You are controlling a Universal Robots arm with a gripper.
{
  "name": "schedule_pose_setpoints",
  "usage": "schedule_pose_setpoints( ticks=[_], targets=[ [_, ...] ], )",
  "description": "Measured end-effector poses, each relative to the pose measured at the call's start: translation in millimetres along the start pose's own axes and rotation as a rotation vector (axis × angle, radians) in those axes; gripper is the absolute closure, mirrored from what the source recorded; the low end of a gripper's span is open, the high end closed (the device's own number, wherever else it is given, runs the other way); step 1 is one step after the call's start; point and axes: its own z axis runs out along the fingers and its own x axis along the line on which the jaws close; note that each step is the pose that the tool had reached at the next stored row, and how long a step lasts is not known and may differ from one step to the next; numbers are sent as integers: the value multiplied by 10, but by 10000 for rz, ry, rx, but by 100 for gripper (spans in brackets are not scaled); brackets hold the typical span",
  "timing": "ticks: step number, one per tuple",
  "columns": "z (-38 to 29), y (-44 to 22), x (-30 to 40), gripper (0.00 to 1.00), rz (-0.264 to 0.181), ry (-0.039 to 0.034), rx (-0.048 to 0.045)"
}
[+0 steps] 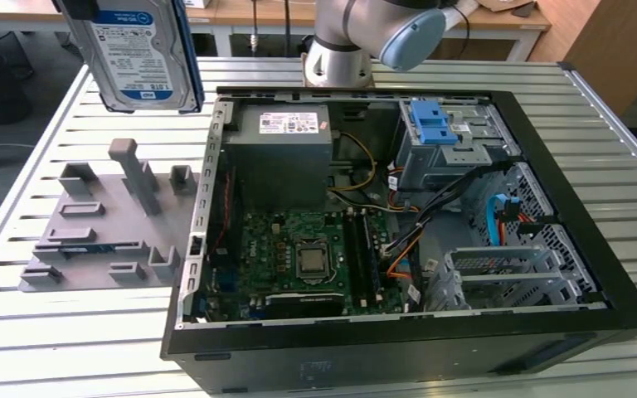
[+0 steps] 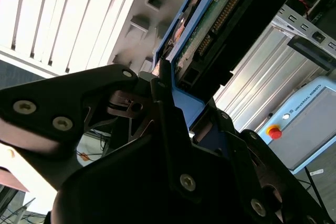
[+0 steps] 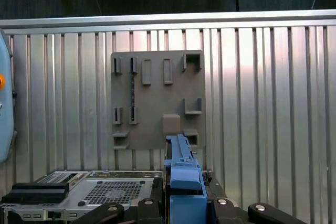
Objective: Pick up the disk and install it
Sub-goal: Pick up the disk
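The hand (image 2: 189, 98) is clamped on the disk (image 2: 220, 19). Its black fingers (image 2: 164, 119) press the blue bracket (image 3: 184, 174) from both sides. In the second wrist view the disk's circuit-board face and connector show just beyond the fingertips. The first wrist view looks down along the hand, which points at the bench (image 1: 64, 332), with the bracket's edge standing out between the fingers.

In the exterior view the disk hangs upright with its label facing the camera. It is high over the bench at the exterior view's left, outside the case (image 1: 407, 348) and touching nothing below.

Under it, on the bench, lies a grey fixture (image 1: 97, 228) with slots and posts, just beside the case's side wall.

The case lies open on its side, with the board, cables and a grey box (image 1: 279, 145) exposed. At its far corner, toward the exterior view's right, sits a metal cage (image 1: 451, 153) with a blue latch, well apart from the disk.

Behind the case the arm's base (image 1: 338, 58) rises from the bench. A pendant (image 2: 310, 124) with a red button shows past the bench's edge.
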Motion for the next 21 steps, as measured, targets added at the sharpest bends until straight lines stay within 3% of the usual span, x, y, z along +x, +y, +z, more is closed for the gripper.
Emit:
schedule_pose_setpoints(
  ticks=[21],
  targets=[
    [1,-245,54,64,0,1,-7]
  ],
)
